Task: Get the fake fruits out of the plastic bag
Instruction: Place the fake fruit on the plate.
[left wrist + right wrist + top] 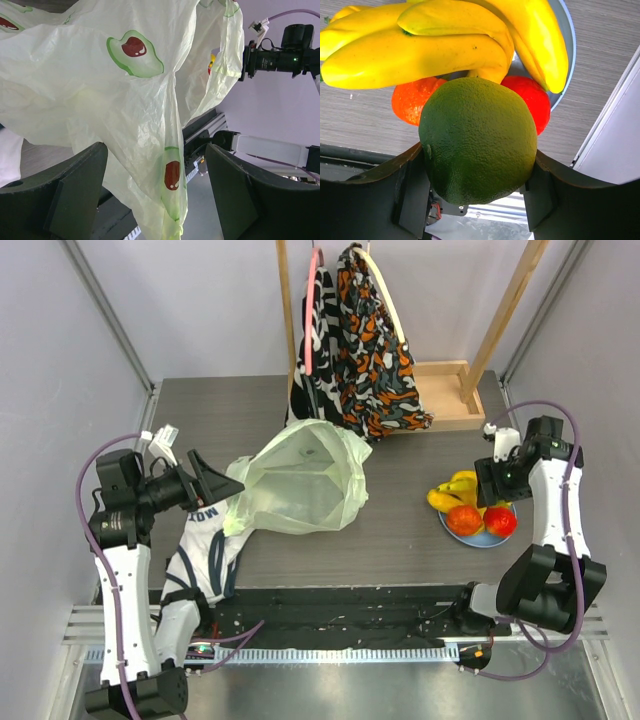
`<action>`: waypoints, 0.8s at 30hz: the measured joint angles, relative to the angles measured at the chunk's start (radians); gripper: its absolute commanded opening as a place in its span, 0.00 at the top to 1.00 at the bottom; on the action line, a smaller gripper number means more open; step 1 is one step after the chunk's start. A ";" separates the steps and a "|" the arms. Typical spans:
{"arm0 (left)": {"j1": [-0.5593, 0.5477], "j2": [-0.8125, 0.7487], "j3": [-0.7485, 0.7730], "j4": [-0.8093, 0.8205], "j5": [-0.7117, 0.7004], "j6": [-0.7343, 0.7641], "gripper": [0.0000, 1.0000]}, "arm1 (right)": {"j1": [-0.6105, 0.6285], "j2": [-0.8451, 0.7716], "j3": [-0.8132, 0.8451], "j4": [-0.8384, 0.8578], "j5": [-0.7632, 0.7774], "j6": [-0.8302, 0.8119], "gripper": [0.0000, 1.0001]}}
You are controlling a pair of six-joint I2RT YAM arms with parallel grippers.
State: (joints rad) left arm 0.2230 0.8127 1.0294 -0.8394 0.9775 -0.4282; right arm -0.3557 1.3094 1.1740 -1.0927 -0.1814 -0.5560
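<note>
As right tool (477,192) clamps green fruit (477,137) — plate rim (568,45) lies close.

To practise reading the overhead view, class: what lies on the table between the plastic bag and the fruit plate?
Nothing: the top view shows bare table between the plastic bag and the blue plate.

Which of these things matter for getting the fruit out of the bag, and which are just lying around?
Job: plastic bag; bananas; orange-red fruit; red fruit; green fruit in the right gripper; blue plate under the fruits.
Lying about: patterned cloths; wooden rack; white striped garment.
</note>
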 measured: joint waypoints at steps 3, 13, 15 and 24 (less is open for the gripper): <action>0.002 -0.011 0.000 0.003 0.000 -0.006 0.16 | 0.000 0.008 -0.016 0.021 0.005 -0.008 0.79; 0.010 -0.026 -0.002 0.000 0.000 -0.008 0.16 | -0.013 0.066 -0.071 0.095 0.047 -0.046 0.67; 0.010 -0.026 -0.002 -0.004 0.000 -0.007 0.16 | -0.017 0.067 -0.093 0.111 0.058 -0.054 0.62; 0.015 -0.024 -0.002 -0.015 0.001 -0.006 0.16 | -0.026 0.099 -0.140 0.162 0.092 -0.073 0.01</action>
State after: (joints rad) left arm 0.2379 0.7891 1.0279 -0.8543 0.9787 -0.4339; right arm -0.3817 1.4082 1.0336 -0.9310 -0.0895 -0.6289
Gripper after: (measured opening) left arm 0.837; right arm 0.935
